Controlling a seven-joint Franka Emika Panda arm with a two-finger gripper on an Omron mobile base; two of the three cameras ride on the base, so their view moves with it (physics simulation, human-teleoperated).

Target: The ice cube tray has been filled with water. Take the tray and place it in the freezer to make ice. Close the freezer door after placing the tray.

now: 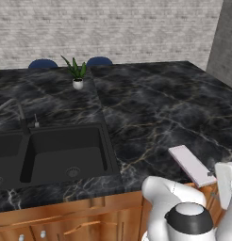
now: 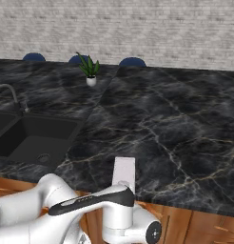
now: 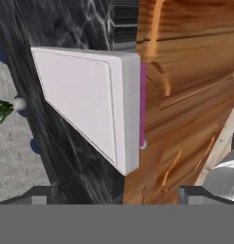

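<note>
no brand, label or readable writing appears on any surface. the work surface is a black marble counter [image 1: 151, 108] with pale veining, carried on brown wooden cabinets [image 1: 66, 221]. a dark double sink [image 1: 56, 153] is recessed into the counter at the left, with a faucet [image 1: 16, 110] behind it. a small potted plant [image 1: 77, 74] in a white pot stands near the far edge of the counter, and the backs of blue chairs [image 1: 100, 61] show beyond that edge, in front of a pale brick wall [image 1: 113, 28]. the counter between the sink and the near right corner carries only the ice cube tray. the ice cube tray [image 1: 191, 164] lies flat at the near edge of the counter, to the right of the sink and well apart from it; in the right base view the tray [image 2: 124, 172] sits just beyond the arm's white wrist. in the hand view the tray [image 3: 92, 102] shows its pale top and a magenta strip along the underside, with one end overhanging the counter edge. the gripper [image 3: 116, 195] has its two dark fingertips [image 3: 38, 198] spread wide apart and holds nothing; the tray lies directly ahead of it, near but not touching, centred between the fingertips.
</note>
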